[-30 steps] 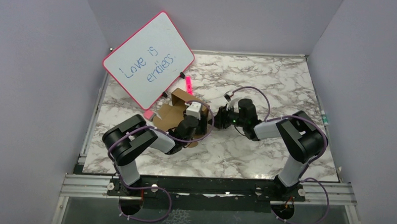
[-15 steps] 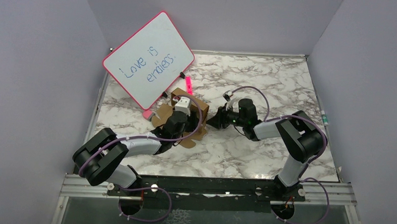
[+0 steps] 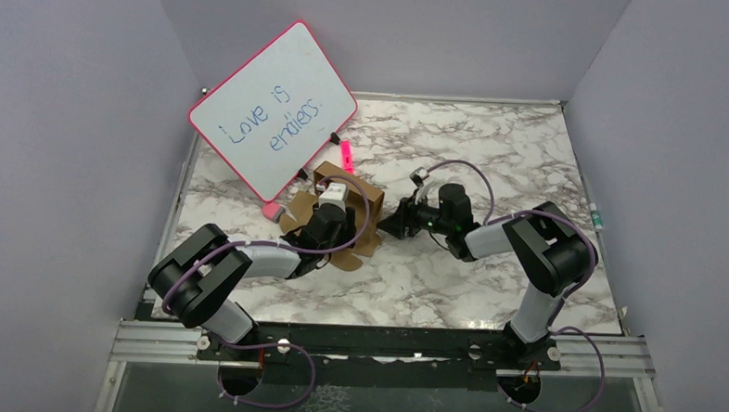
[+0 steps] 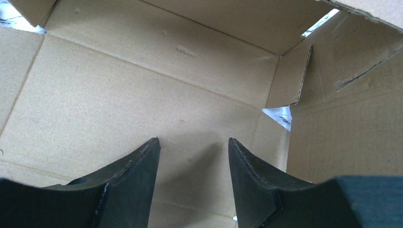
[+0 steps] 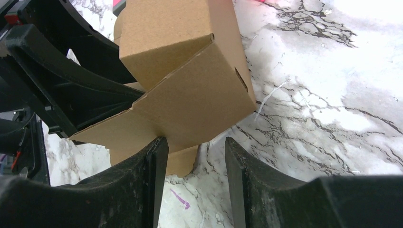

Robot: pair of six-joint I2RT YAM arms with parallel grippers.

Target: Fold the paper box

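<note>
- Cardboard is the working material: the paper box sits partly erected on the marble table, left of centre and between the two arms. Some walls are raised and other flaps lie flat.
- Left gripper: fingers apart with nothing between them, poised inside the box just above its floor panel. Risk: a downward push away from a crease line dents the panel instead of folding it.
- Right gripper: fingers apart with nothing clamped, just beside the outer right wall. One fingertip sits close under the edge of a loose flap. Risk: closing here catches only the flap edge, which tears or slips out.
- Sliding risk: the box is light and ungripped. A sideways push from the right gripper probably shifts the whole box across the smooth table unless the left gripper pins the floor.
- Spring-back risk: no locked tab is visible on the raised walls, so they likely fall open if left unsupported.
- Collision risk: both grippers work close together at one wall, and cardboard screens the right one from the left one's camera.
- Pink marker lies just beyond the box, and the whiteboard stands tilted behind it. A box pushed away from the arms could strike either.
</note>
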